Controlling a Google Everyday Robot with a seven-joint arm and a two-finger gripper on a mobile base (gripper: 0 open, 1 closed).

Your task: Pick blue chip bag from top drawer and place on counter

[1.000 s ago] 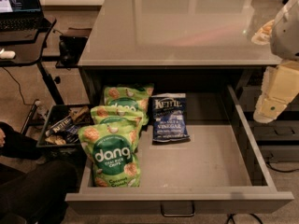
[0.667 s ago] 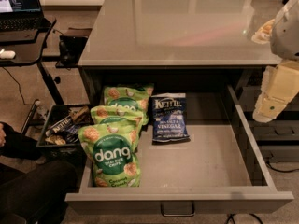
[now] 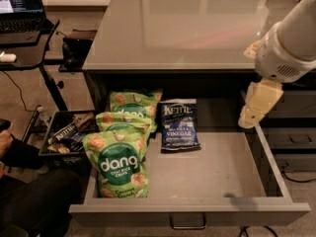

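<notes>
At the centre of the room stands a wide desk (image 3: 187, 28) with a smooth, glossy grey-beige top that reflects soft patches of light. The floor (image 3: 29, 95) around it is dull brown. Below the front edge of the desk, the top drawer (image 3: 222, 167) is pulled fully out. It is a broad, shallow grey tray with a flat matte bottom, low straight sides and a small metal pull handle (image 3: 187, 223) on its front face.

The robot arm (image 3: 291, 38), a thick white cylinder, enters from the upper right. Its cream-coloured gripper (image 3: 249, 116) points down over the right rear corner of the drawer, just beside the right wall. It is fully open. It is well apart from the bags.

Three green "dang" bags (image 3: 118, 164) lie overlapped in a row along the left side of the drawer, glossy and puffed.

The blue chip bag (image 3: 178, 125) lies flat on the drawer bottom near the back, just right of the green bags. It is a small dark navy rectangle, crinkled, with white "Kettle" lettering at the top and "Vinegar" text lower down. It is smaller than each green bag.

To the left, a black laptop stand (image 3: 24, 53) carries an open laptop (image 3: 19, 6). A dark floor tray (image 3: 66, 135) of wrapped snacks sits beside the drawer.
</notes>
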